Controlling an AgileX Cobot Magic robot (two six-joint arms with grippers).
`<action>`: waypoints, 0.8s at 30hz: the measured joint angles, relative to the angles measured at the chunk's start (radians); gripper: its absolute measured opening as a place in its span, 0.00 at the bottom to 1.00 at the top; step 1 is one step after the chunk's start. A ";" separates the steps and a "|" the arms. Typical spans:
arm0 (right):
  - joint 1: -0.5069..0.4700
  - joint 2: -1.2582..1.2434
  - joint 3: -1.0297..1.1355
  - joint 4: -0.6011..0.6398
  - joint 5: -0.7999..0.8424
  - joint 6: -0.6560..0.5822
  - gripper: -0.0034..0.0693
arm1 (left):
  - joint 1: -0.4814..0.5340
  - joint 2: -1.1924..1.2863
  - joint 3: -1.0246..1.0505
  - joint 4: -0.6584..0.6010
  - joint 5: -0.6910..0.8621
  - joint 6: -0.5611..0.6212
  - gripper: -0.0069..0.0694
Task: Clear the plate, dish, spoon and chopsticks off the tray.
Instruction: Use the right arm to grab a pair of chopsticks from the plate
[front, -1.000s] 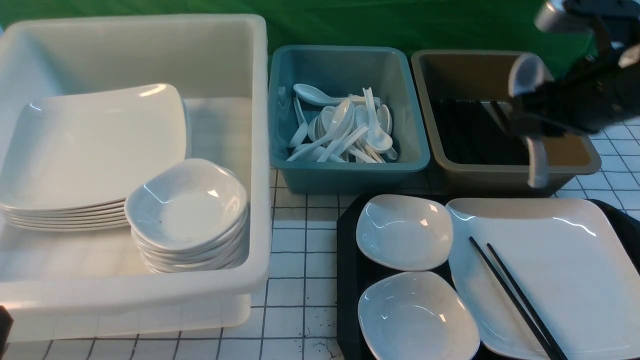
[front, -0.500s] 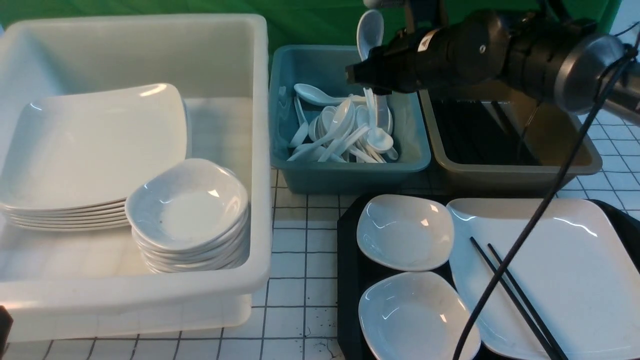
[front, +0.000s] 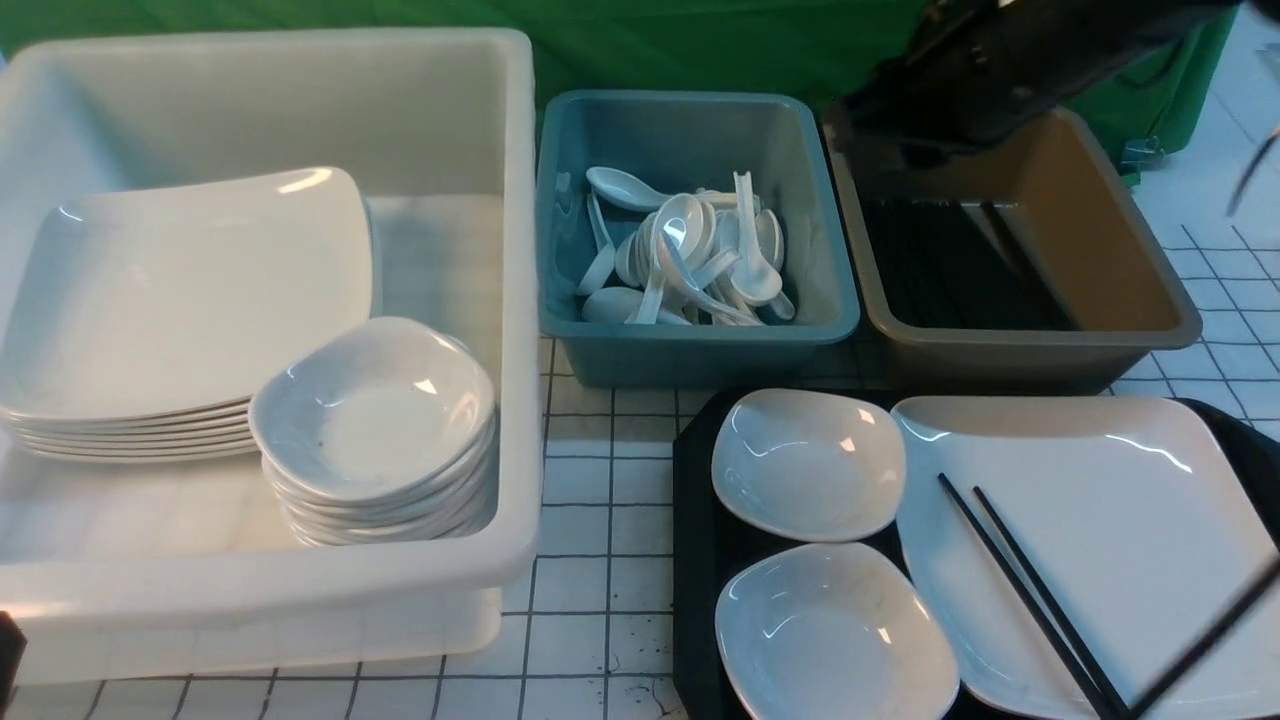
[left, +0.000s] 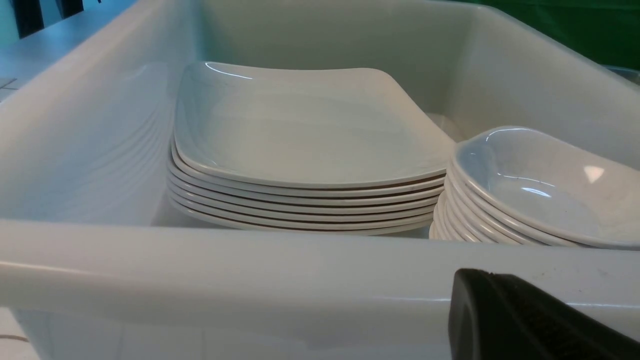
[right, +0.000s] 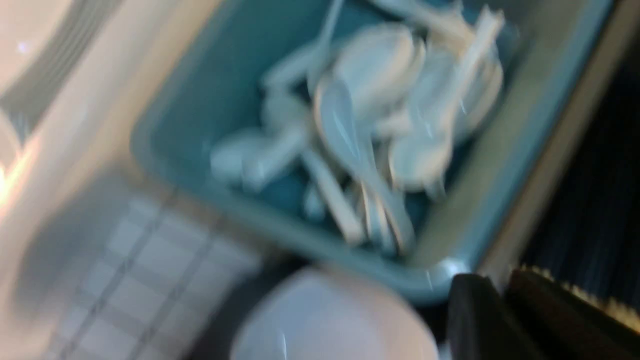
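On the black tray (front: 695, 520) rests the large white plate (front: 1120, 520), and the black chopsticks (front: 1030, 590) lie slanted across it. Two small white dishes (front: 808, 462) (front: 835, 635) sit on the tray left of the plate. A white spoon (front: 678, 232) tops the pile of several spoons in the teal bin (front: 700, 345). My right arm (front: 980, 70) hangs blurred over the brown bin's back left corner; its gripper (right: 502, 295) is shut and holds nothing. The left gripper (left: 477, 285) is shut just outside the white tub's near wall.
A big white tub (front: 520, 300) at the left holds a stack of plates (front: 190, 290) and a stack of dishes (front: 375, 410). The brown bin (front: 1040, 345) behind the tray contains black chopsticks. Gridded white tabletop (front: 600, 500) shows between tub and tray.
The right arm carried a white spoon from over the brown bin to above the teal bin and let it go. The spoon now lies on the pile; the arm pulled back right, jaws closed.
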 joint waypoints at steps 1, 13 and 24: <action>-0.008 -0.041 0.015 -0.014 0.071 0.004 0.09 | 0.000 0.000 0.000 0.000 0.000 0.000 0.12; -0.026 -0.396 0.784 -0.074 0.021 0.160 0.28 | 0.000 0.000 0.000 0.000 0.000 0.000 0.12; -0.026 -0.234 0.963 -0.088 -0.238 0.166 0.69 | 0.000 0.000 0.000 0.000 0.000 0.000 0.12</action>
